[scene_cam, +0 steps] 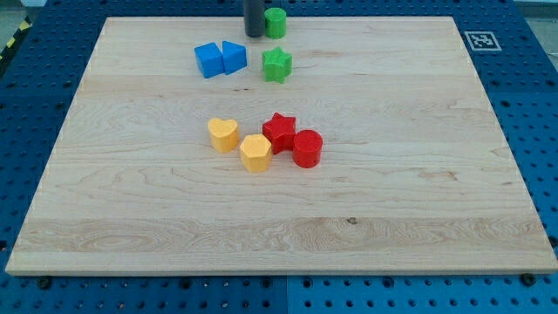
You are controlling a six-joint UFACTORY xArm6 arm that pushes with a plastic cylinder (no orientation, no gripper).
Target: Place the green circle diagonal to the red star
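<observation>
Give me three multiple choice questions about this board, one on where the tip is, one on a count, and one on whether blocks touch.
1. Where is my tip?
A. just to the view's left of the green circle
B. beside the yellow heart
C. at the view's bottom edge of the wooden board

2. How many blocks are red?
A. one
B. two
C. three

3. How does the red star stand to the red circle?
A. far apart
B. stacked on it
C. side by side, touching or nearly so

Answers:
1. A, the rod's end sits right next to the green circle at the view's top.
2. B, only the red star and the red circle are red.
3. C, no board shows between them, and both rest flat on the board.
</observation>
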